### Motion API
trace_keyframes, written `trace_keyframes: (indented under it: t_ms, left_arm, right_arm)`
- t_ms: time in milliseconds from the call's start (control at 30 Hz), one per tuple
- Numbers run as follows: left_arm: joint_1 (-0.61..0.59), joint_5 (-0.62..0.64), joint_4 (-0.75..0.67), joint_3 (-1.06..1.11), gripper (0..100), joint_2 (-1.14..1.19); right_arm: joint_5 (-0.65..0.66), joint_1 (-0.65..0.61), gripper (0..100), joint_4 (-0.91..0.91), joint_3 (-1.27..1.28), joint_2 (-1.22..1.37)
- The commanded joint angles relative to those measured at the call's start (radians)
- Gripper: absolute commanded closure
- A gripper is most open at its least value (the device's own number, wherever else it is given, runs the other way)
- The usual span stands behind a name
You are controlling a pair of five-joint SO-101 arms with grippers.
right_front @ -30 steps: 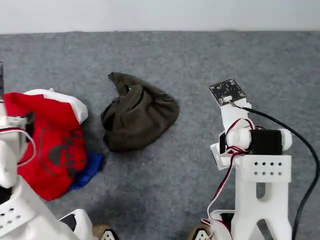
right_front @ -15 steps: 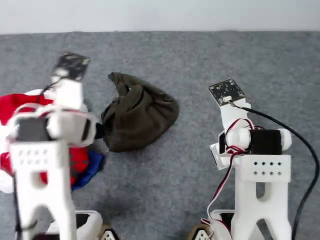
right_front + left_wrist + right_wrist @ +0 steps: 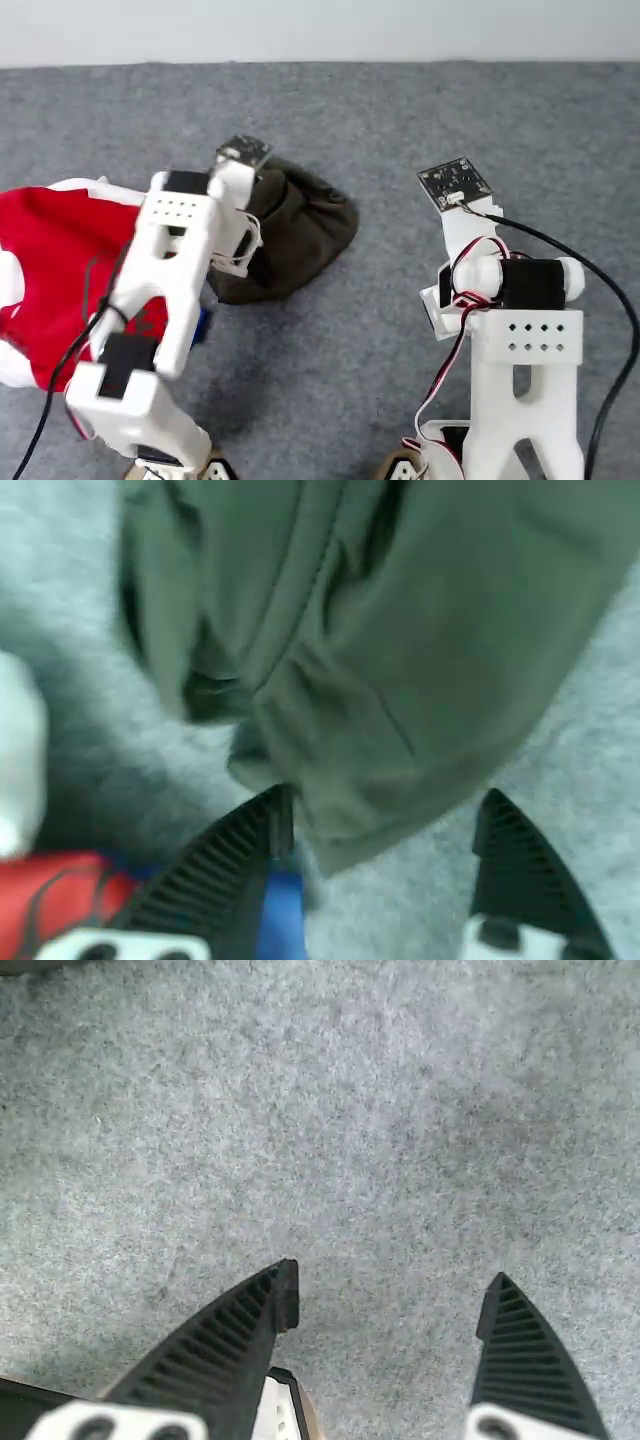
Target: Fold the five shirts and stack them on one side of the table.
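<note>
the olive shirt (image 3: 300, 225) is found bunched in a loose lump near the middle of the table (image 3: 400, 120), its longer line judged to run slantwise from a thin tail on the far side toward the right arm (image 3: 500, 290). the left gripper (image 3: 390, 800) is held directly over the lump's near hem with its jaws spread wide, and the cloth edge is seen between them but not pinched. the left arm (image 3: 175, 250) is by far the nearer, so the grasp is judged to fall to it. the right gripper (image 3: 390, 1295) is likewise spread, with nothing held, above bare grey surface well apart from the lump. on the left side the red shirt (image 3: 60, 250) is heaped with a white shirt (image 3: 90, 187) and a blue shirt (image 3: 285, 920); the blue one lies just beside the olive hem, so a stray catch is a risk. open room for spreading the cloth is offered on the far side and between the lump and the right arm.
</note>
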Motion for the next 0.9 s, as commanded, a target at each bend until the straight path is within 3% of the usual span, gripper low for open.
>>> trace_keyframes:
  t_ms: [0,167,267,467,700,867]
  left_arm:
    - [0.009,0.003,-0.037,-0.007,79,0.075]
    - [0.066,-0.064,0.018,-0.074,99,0.098]
    - [0.117,-0.071,0.104,-0.163,99,0.054]
    - [0.158,0.043,0.212,-0.466,99,-0.078]
    - [0.189,0.121,0.256,-0.886,99,-0.114]
    - [0.302,0.115,0.227,-1.079,99,-0.114]
  right_arm:
    - [-0.008,-0.005,70.7,0.036,-0.005,-0.028]
    - [-0.008,-0.004,70.7,0.036,-0.005,-0.028]
    - [-0.008,-0.004,70.7,0.036,-0.005,-0.028]
    - [-0.008,0.031,70.7,0.031,-0.005,-0.028]
    - [0.000,0.185,70.7,0.030,-0.003,-0.021]
    - [0.000,0.246,70.7,0.025,0.041,-0.024]
